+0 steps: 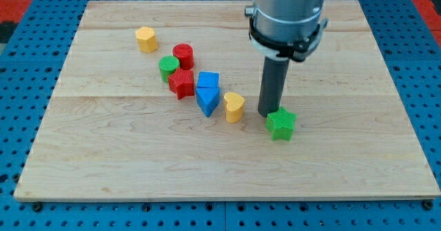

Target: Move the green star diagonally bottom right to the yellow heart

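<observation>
Resting our tip (266,114) against the upper-left of the green plastic star (281,124), right of and slightly below the yellow plastic heart (234,107) on the wooden desk (103,162); holding nothing, we should nudge gently down-right

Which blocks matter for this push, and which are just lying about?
In the job: green star, yellow heart, my tip at the star's upper-left edge.
Lying about: yellow hexagon, red cylinder, green cylinder, red star, blue cube, blue triangle.
</observation>
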`<move>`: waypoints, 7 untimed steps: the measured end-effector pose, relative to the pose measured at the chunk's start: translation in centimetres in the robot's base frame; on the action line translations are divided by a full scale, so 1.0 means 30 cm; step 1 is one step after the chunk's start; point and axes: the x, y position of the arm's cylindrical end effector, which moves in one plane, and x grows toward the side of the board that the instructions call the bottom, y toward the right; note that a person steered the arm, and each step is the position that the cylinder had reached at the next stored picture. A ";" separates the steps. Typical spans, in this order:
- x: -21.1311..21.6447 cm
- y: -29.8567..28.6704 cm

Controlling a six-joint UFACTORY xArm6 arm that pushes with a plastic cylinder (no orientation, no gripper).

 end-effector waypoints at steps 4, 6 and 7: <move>-0.082 -0.154; 0.002 -0.240; -0.007 -0.395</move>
